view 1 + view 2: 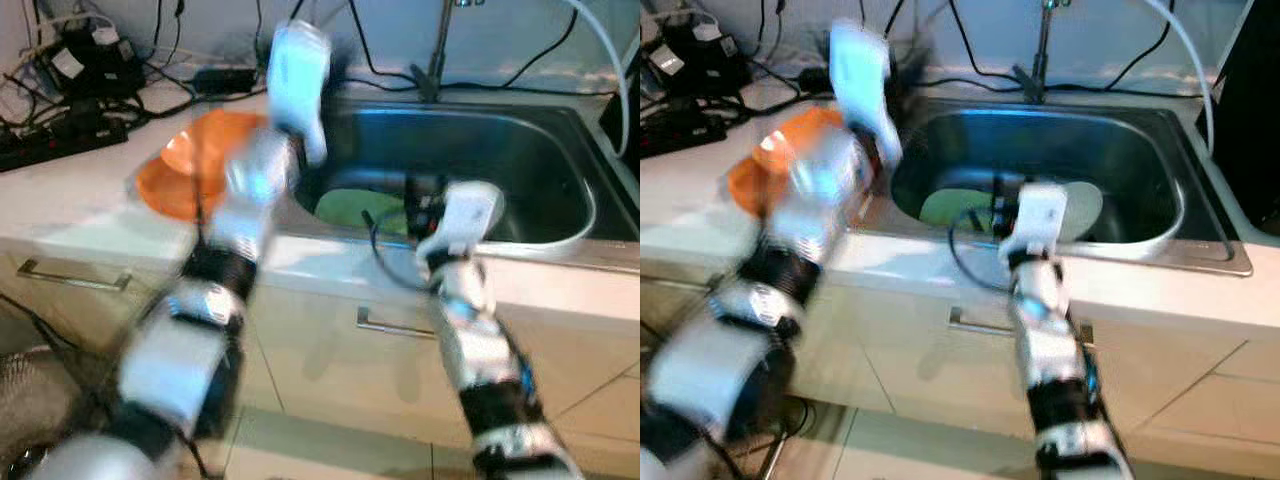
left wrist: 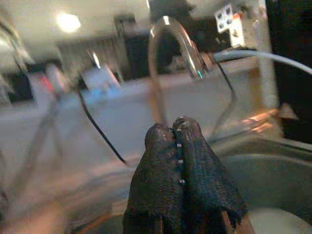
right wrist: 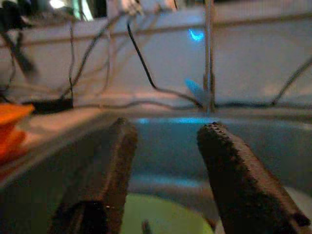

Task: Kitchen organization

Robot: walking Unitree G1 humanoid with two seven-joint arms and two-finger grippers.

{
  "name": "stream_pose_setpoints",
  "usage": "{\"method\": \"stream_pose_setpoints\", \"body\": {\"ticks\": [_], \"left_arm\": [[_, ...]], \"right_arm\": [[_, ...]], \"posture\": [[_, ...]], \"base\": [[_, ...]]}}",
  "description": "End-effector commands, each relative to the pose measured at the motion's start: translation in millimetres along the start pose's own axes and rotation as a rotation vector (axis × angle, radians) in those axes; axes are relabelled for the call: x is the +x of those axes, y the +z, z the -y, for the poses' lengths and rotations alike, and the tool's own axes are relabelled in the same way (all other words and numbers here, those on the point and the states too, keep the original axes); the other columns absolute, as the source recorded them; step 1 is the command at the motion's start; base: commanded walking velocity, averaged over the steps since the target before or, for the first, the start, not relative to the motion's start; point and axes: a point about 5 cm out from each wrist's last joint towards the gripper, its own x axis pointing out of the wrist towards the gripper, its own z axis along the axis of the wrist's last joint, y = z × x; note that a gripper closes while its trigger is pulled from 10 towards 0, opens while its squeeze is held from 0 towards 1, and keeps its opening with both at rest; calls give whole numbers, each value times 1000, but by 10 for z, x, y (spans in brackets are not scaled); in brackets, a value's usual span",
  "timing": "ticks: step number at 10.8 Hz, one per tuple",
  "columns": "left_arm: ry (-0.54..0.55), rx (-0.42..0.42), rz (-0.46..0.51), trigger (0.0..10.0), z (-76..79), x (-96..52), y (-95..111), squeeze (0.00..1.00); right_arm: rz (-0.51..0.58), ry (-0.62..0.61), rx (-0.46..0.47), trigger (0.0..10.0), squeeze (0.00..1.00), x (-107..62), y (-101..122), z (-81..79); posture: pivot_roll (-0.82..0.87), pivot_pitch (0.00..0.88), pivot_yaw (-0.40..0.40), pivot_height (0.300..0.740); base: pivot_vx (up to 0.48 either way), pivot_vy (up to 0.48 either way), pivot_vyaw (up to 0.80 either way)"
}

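While we lean over the counter, orange bowl (image 1: 185,170) sits at left beside the sink (image 1: 545,150). Left gripper (image 2: 179,141), fingers pressed together and empty, hovers over the sink's left rim. Right gripper (image 3: 168,146), spread, points across the basin above the green plate (image 1: 360,208); we should lower slowly, straddling its edge.

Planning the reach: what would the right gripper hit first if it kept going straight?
Probably the wall or tap behind the steel sink, passing above the light green plate; the open right gripper points across the basin, though depth is unclear.
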Motion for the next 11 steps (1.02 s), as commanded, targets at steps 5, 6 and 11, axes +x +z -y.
{"method": "stream_pose_setpoints", "body": {"ticks": [5, 6, 11], "left_arm": [[-48, -263, 54, 10000, 32, -219, 68, 0], [-59, -259, 77, 10000, 9, -227, 152, 0], [-231, -514, 28, 10000, 122, -367, 145, 0]], "right_arm": [[108, 253, -143, 10000, 1000, 42, 223, -240], [97, 264, -171, 10000, 596, 22, 193, -253], [100, 270, -163, 10000, 0, 16, 180, -290]], "posture": [[107, 0, 75, 740], [113, 0, 75, 740], [118, 0, 82, 740]], "base": [[0, 0, 0], [0, 0, 0], [0, 0, 0]]}}
